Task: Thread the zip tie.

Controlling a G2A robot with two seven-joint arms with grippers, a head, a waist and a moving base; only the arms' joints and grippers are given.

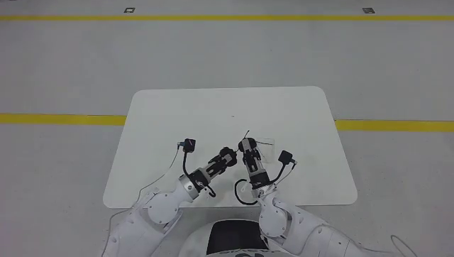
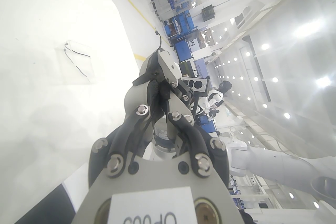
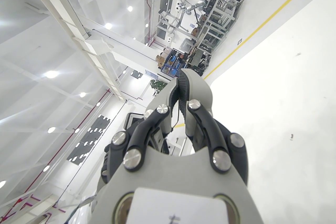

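Closest in, the right tool (image 3: 182, 79) has its fingers pressed together, ribbed pads meeting at the tips. From those tips a thin black zip tie (image 2: 158, 40) sticks out, held above the tabletop (image 1: 213, 111) near its middle. The free end shows a small dark thickening and points away from the robot, toward the far side. The tie's long axis runs at an angle to the right tool's fingers, and what shows is a short, nearly straight stub.

The left tool (image 1: 228, 155) comes in at a slant from the robot's left. Its tip is just beside the right tool's fingers and short of the stub's free end. Its fingers are drawn close together with something black between them; whether that is the tie's other end or only the pads, I cannot tell.

As I judge it, threading turns on bringing the tie's two ends into line. The stub lies ahead of the left tool's tip and slightly to its right, and the left tool is the one placed to meet it. The stub looks thin and likely to flex, so a small misalignment could make it miss.

Just to the robot's right of both tools, a clear bag (image 2: 84, 64) lies flat on the tabletop with spare ties (image 2: 81, 54) inside.
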